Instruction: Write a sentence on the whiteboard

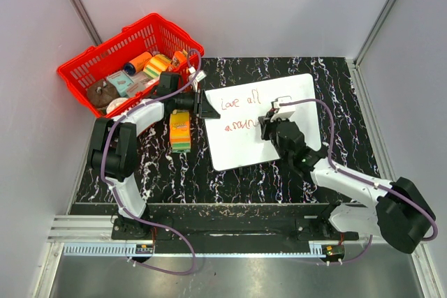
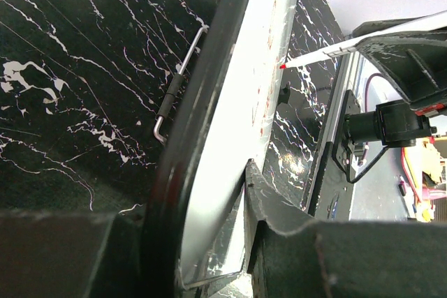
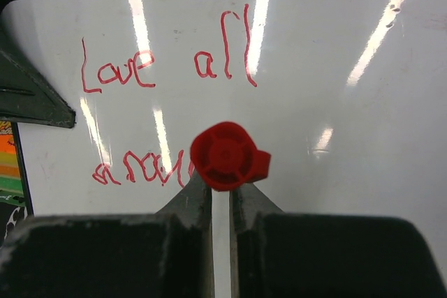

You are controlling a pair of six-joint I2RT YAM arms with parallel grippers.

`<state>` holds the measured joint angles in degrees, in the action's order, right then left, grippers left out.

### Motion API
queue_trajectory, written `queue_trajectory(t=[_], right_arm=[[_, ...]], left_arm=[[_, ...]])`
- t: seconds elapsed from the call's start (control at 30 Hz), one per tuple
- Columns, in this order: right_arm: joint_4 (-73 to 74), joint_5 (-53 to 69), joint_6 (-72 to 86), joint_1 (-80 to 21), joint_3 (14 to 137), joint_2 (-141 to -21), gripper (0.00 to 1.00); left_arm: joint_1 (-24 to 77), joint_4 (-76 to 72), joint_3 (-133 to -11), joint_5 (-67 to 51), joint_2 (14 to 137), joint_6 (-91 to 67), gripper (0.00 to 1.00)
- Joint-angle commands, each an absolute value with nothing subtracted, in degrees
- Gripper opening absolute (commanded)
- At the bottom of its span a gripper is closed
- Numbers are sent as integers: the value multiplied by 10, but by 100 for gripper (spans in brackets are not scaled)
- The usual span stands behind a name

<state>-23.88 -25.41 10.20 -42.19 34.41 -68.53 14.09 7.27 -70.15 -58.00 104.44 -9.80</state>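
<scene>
Right now you have the whiteboard (image 1: pixel 279 148) held up above the middle of the black marbled table (image 1: pixel 140 165), a little toward 3 o'clock, its long side running roughly from 9 to 3. The sentence (image 3: pixel 150 68) sits on the board's 9 o'clock half in thin red marker: "Love all" on the upper line, and below it a second line that begins "arou" and runs up to the pen. Your right gripper (image 3: pixel 220 197) has its jaws drawn narrow around the pen (image 3: pixel 227 157), whose red cap faces the wrist camera. In the left wrist view the pen's red tip meets the white surface. Your left gripper (image 1: pixel 204 105) reaches in from 9 o'clock and its jaws are closed on the board's dark rim, one finger on each face. A striped orange, yellow and green sponge block (image 1: pixel 180 130) lies just beside that same edge, at about 8 o'clock from the left gripper. The red basket (image 1: pixel 84 68), filled with assorted items, stands at 10 o'clock from the board, near the table's far corner.
</scene>
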Motion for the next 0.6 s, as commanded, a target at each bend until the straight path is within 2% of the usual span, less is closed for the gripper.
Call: queue_trajectory(t=[0.0, 0.57], right_arm=[[-247, -256, 102, -416, 349, -649, 0], [-272, -236, 127, -377, 366, -671, 0]], left_arm=[[153, 37, -702, -366, 1072, 79, 0], [155, 38, -701, -364, 1070, 82, 0]])
